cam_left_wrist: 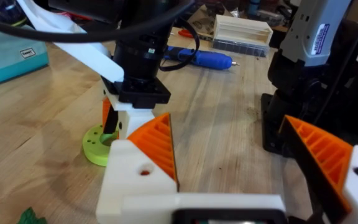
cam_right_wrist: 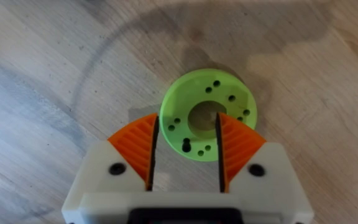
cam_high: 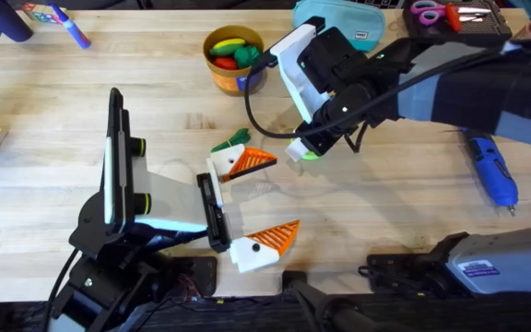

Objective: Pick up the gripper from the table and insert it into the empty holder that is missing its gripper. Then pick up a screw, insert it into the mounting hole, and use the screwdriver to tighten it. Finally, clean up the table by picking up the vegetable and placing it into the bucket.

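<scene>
The right claw (cam_right_wrist: 186,152) points straight down at the table (cam_high: 81,101) with its orange ribbed pads (cam_right_wrist: 137,146) part open around the near rim of a green ring (cam_right_wrist: 208,114); the ring lies flat on the wood, pierced by small holes around a larger central hole, and whether the pads press it I cannot tell. Seen from the left wrist camera, that claw (cam_left_wrist: 118,121) stands upright on the ring (cam_left_wrist: 99,144). The left claw (cam_high: 247,207) lies low, just beside the ring on its left-arm side, its two orange-tipped fingers (cam_high: 247,163) spread wide and holding nothing. A small green vegetable (cam_high: 230,141) sits against the farther finger. Beyond the ring stands the yellow bucket (cam_high: 232,81), holding red, yellow and green pieces. The blue screwdriver (cam_high: 492,170) lies well apart from the ring, toward the right arm's side of the table.
</scene>
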Tool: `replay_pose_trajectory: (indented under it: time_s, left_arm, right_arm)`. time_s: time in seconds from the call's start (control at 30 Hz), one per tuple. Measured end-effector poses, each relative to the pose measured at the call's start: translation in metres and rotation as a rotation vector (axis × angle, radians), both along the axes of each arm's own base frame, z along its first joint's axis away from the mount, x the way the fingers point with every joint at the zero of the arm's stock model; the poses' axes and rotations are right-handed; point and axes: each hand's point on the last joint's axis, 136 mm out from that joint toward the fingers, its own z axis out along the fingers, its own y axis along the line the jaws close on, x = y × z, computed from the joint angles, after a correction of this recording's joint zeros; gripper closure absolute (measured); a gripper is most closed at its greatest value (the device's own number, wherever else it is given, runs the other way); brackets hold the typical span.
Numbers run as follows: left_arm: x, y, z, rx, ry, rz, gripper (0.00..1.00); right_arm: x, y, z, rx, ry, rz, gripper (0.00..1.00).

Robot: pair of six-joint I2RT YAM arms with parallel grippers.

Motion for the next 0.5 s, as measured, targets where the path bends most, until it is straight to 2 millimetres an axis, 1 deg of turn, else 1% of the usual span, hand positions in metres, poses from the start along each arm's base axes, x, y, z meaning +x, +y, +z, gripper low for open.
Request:
replay_pose_trajectory:
  time_s: [0.13, 0.3, 0.5]
  left_arm:
    - [0.000, 0.000, 0.000, 0.000, 0.000, 0.001, 0.011]
    - [0.000, 0.000, 0.000, 0.000, 0.001, 0.000, 0.011]
    - [0.000, 0.000, 0.000, 0.000, 0.001, 0.000, 0.011]
  right_arm:
    - [-0.003, -0.002, -0.003, -0.013, 0.017, 0.000, 0.519]
    - [-0.014, -0.010, -0.005, -0.046, 0.062, 0.000, 0.519]
    - [-0.019, -0.013, -0.006, -0.060, 0.083, 0.000, 0.519]
